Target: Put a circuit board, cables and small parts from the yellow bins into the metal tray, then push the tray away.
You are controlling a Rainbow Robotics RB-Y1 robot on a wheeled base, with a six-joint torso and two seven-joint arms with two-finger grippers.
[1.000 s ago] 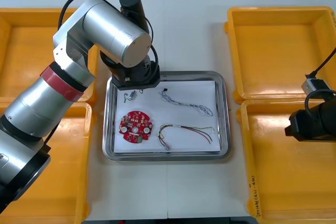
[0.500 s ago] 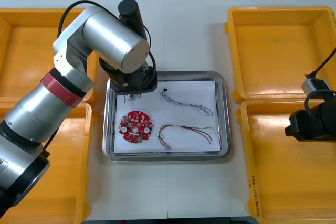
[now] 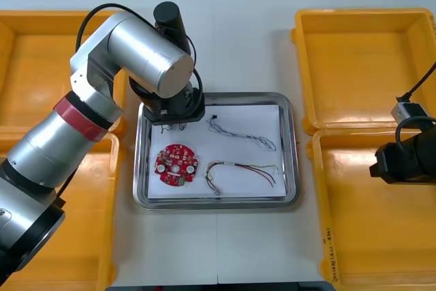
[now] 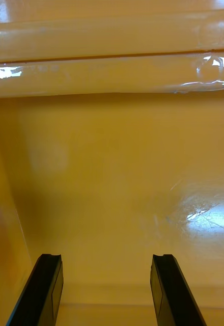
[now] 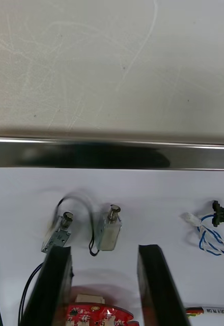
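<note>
Where the light table (image 3: 245,46) reaches its left side, two yellow plastic bins stand one behind the other, a far one (image 3: 34,66) and a near one (image 3: 75,236), both partly covered by the silver left arm (image 3: 136,46). Just right of them, the left gripper (image 5: 103,248) hangs over the far left corner of the rectangular shiny metal tray (image 3: 293,148), which sits mid-table and is lined with a white sheet (image 3: 272,117). Its black fingers (image 5: 56,285) stand apart, clasping nothing. Two small metal parts (image 5: 108,233) lie on the sheet just ahead of the fingertips, close to the tray's far rim. One lies in line with the gap and the other (image 5: 57,237) by the tip of one finger, with a thin black wire (image 5: 91,244) looping between them.

Nearer in the tray's left half lies the round red circuit board (image 3: 176,165). To its right, the twisted blue and white cable (image 3: 242,134) runs across the far half of the sheet. The thin red and yellow cable (image 3: 242,168) lies across the near half, apart from it.

Right of the tray stand two more yellow plastic bins, far (image 3: 361,66) and near (image 3: 375,236). The right gripper (image 4: 107,257) waits over the near right bin, its fingers (image 4: 48,290) spread wide with only the bin floor between them.
</note>
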